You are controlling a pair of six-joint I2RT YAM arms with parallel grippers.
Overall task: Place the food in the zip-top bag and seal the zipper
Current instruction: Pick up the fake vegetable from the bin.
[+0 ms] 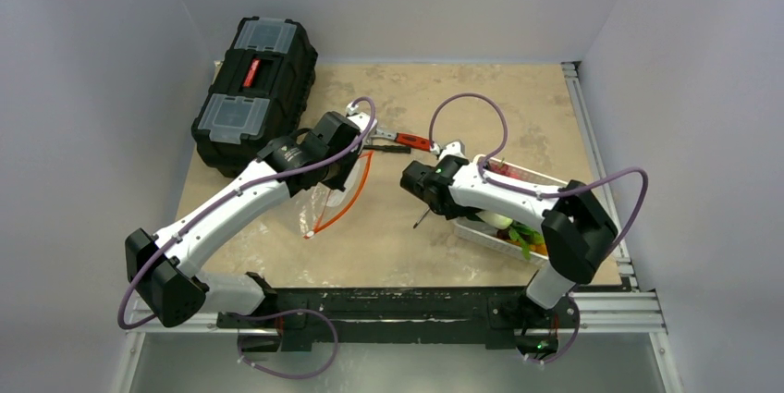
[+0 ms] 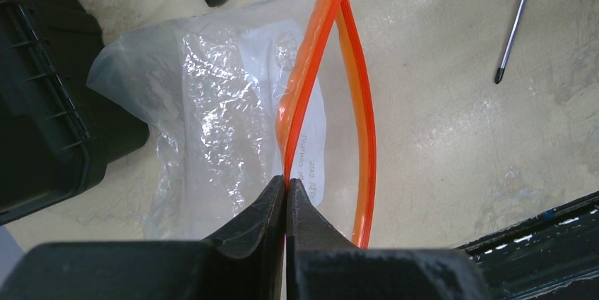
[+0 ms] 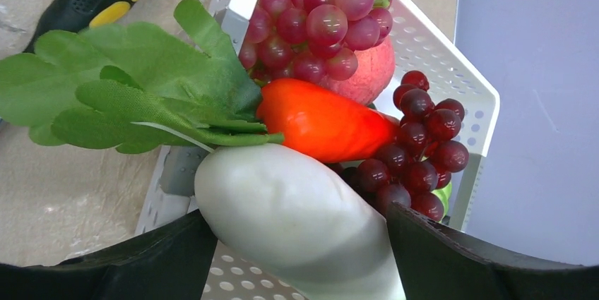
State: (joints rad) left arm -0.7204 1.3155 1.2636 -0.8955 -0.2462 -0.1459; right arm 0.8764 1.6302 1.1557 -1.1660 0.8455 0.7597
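**Top view.** The left arm reaches over the counter (image 1: pixel 407 250) to the zip-top bag (image 1: pixel 329 199), which hangs just right of a black toolbox (image 1: pixel 254 92). The left pincer (image 1: pixel 356 154) meets the middle of the zipper (image 1: pixel 357 191). The right arm (image 1: pixel 499 191) bends over a white basket (image 1: pixel 481 236), where a white radish (image 1: pixel 495 220) shows. A red-handled wrench (image 1: pixel 411 141) and a screwdriver (image 1: pixel 421 219) lie between the arms.

**Left wrist view.** The left pincer is clenched on 1 lip of the zipper. The 2 orange-red strips bow apart, leaving the mouth open. The crinkled bag hangs from the pincer, touching the toolbox.

**Right wrist view.** The right pincer (image 3: pixel 297 240) is closing on the white radish, 1 finger on each side, over the basket's edge. Its leafy greens (image 3: pixel 141 95) spread leftward. Behind it in the basket lie an orange-red piece (image 3: pixel 318 123), a pink fruit (image 3: pixel 371 74) and 2 bunches of grapes (image 3: pixel 325 25).
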